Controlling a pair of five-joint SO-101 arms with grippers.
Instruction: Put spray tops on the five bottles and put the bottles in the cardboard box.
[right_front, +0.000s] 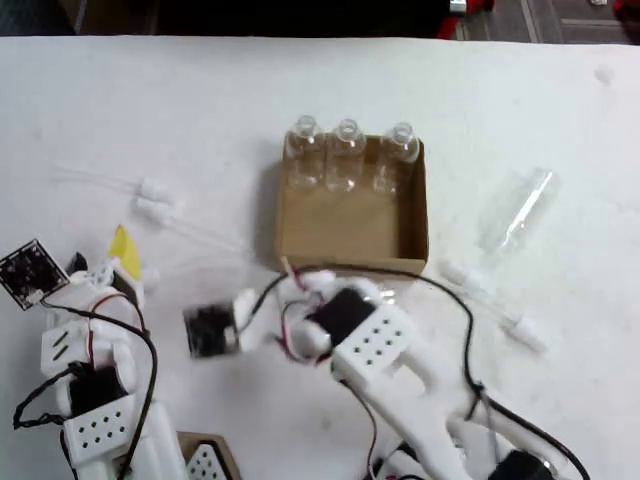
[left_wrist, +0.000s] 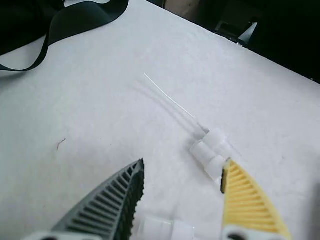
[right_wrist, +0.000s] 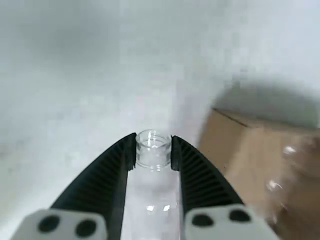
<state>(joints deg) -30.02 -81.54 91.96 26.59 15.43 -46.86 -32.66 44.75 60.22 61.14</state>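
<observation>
Bottle (right_wrist: 152, 190): clear cylinder, clamped in right pincer (right_wrist: 153, 140) | left pincer (left_wrist: 183, 163): ribbed, spread, empty

The bottle (right_wrist: 152, 200) pinched in the right end effector (right_wrist: 153, 145) runs off the frame's edge, its base unseen; the cardboard box (right_wrist: 250, 150) beside it is blurred and cropped; seen from above, the right arm (right_front: 380, 345) covers part of the box's six o'clock wall; a spray top (left_wrist: 165, 231) between the left end effector's (left_wrist: 182, 166) spread fingers is cropped; the lying bottle (right_front: 515, 210) at the box's three o'clock is a blur, its neck end unclear.
</observation>
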